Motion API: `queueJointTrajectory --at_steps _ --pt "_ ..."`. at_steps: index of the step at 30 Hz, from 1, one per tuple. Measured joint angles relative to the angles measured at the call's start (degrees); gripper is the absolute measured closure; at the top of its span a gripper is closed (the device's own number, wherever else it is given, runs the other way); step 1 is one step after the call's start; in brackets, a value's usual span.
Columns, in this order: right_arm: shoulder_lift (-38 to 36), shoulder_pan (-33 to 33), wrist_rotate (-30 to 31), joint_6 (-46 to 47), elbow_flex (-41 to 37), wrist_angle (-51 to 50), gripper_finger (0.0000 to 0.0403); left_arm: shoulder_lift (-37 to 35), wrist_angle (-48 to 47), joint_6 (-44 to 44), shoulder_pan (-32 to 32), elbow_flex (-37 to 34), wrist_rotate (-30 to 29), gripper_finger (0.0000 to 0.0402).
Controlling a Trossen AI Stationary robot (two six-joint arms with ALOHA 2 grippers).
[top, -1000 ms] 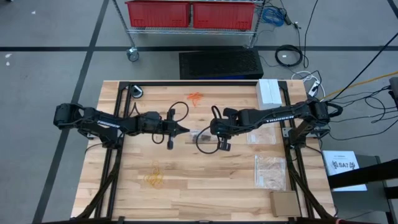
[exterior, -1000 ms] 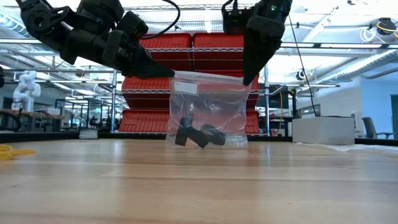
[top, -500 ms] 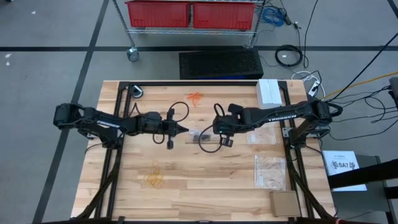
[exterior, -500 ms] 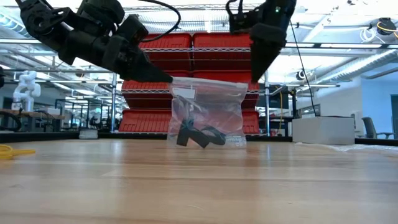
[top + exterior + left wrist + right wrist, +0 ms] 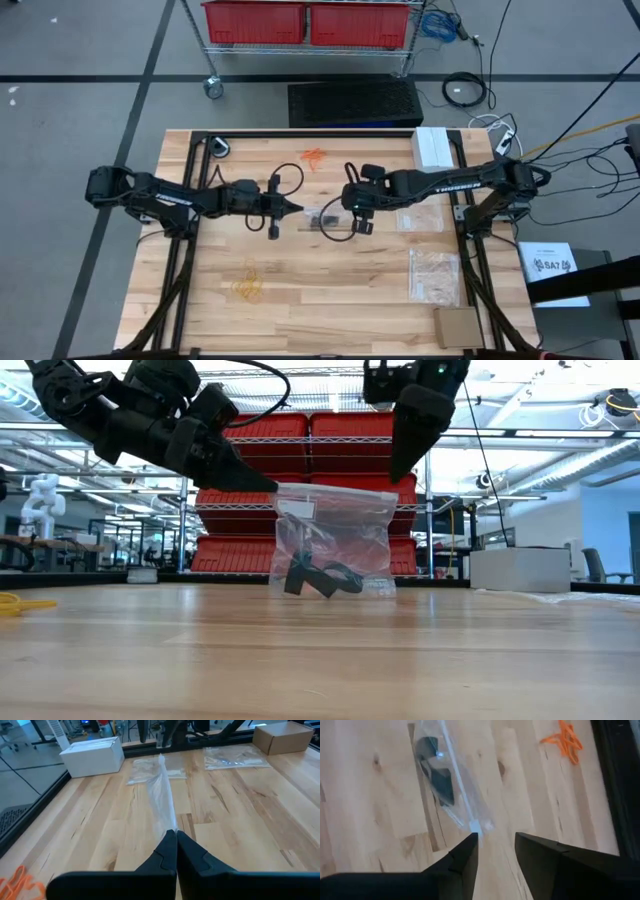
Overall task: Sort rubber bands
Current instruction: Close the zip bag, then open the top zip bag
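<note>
Two grippers meet over the middle of the bench, one at each upper corner of a clear bag [image 5: 335, 540] that stands on its lower edge. Nearest the front edge, towards the left corner, lies the yellow bands [image 5: 248, 288] cluster, untouched. Further in, the bag holds the black bands [image 5: 320, 578], bunched at its bottom. The left gripper [image 5: 268, 486] has its fingers pressed together on the bag's top corner, pinching the plastic (the left wrist view shows the film running straight out from the fingertips). The right gripper [image 5: 398, 472] hangs at the opposite top corner with its fingers spread, apart from the bag; its wrist view shows the bag's edge just beyond the gap, not between the fingers. So only the left arm carries the bag.

Its mouth runs left to right between the two grippers, and the free corner lies just below and ahead of the right fingertips; the right arm is the nearer one to it. My guess is that any regrasp depends on lining up that open gap with the thin top edge.

Farthest off, near the back edge, sit the orange bands [image 5: 314, 156].
</note>
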Motion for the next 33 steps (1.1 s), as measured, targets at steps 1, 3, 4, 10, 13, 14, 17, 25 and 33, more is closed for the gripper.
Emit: queueJointTrajectory --at_steps 1,3,4,10,13,14,17,25,33 --pt "0.1 -0.1 -0.7 -0.2 0.0 0.5 0.0284 0.0 0.0 0.0 0.0 0.0 0.0 0.0402" --pt "0.4 -0.3 -2.4 -1.0 0.0 2.1 0.0286 0.0 0.0 0.0 0.0 0.0 0.0 0.0402" --pt "0.5 -0.3 -2.9 -1.3 0.0 2.2 0.0286 0.0 0.0 0.0 0.0 0.0 0.0 0.0402" --pt "0.3 -0.2 -3.0 -1.2 0.0 3.0 0.0286 -0.5 1.7 -1.0 0.0 0.0 -4.5 0.0377" --pt "0.1 -0.2 -3.0 -1.1 0.0 3.0 0.0286 -1.1 2.1 -2.0 0.0 0.0 -8.2 0.035" --pt "0.1 -0.2 -3.0 -1.1 0.0 3.0 0.0286 -1.2 2.3 -2.0 0.0 0.0 -8.7 0.0341" --pt "0.1 -0.2 -3.0 -1.0 0.0 3.1 0.0286 -1.2 2.1 -2.1 0.0 0.0 -9.8 0.0312" --pt "0.1 -1.0 -3.2 2.8 0.0 1.3 0.0286 -2.2 2.4 -2.1 0.0 0.0 -13.3 0.0241" --pt "0.1 -1.3 -1.1 23.7 -8.8 -6.2 0.0286 -7.0 -6.4 -2.1 -0.1 0.1 -13.3 0.0228"
